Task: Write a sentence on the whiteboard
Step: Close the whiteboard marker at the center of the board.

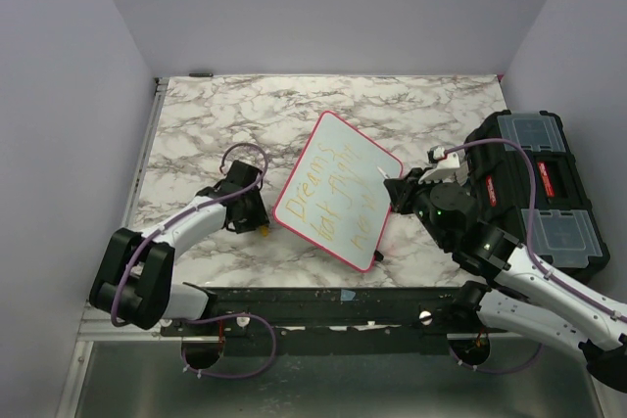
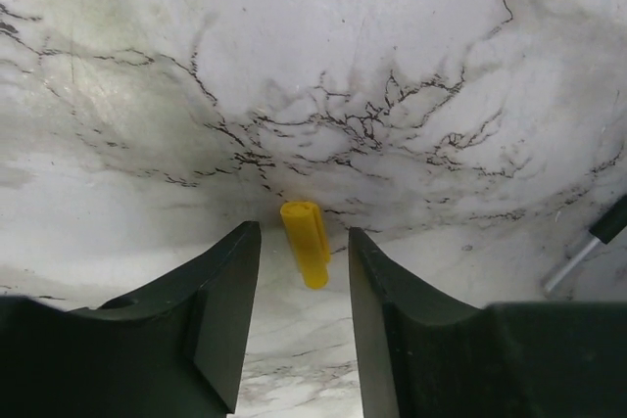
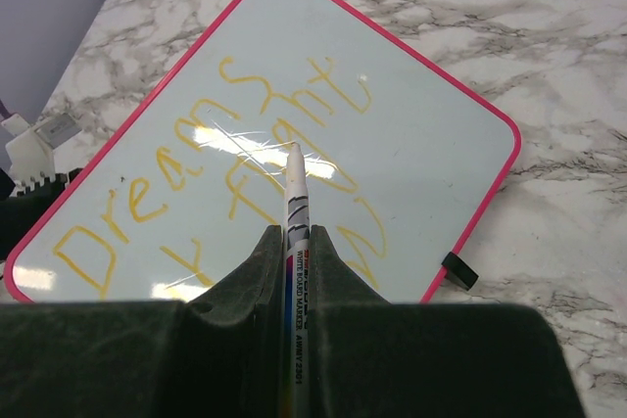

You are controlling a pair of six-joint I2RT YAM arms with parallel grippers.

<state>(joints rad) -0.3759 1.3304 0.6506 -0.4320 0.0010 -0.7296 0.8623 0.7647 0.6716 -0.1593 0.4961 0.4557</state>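
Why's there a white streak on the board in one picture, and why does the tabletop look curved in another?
Right wrist view: the streak is light glare on the glossy whiteboard, washing out part of the sentence beside the marker tip. Left wrist view: a wide lens likely bows the marble table; the yellow cap is sharp. Top view: even light, faint lettering.

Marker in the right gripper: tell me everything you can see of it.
The marker is a slim white barrel, plastic by the look, printed WHITE BOARD MARKER in black with a coloured stripe alongside. It is clamped between the right gripper's fingers, its rear end hidden. Its tip points out over the whiteboard, by the yellow sentence. Whether the tip touches the board cannot be told.
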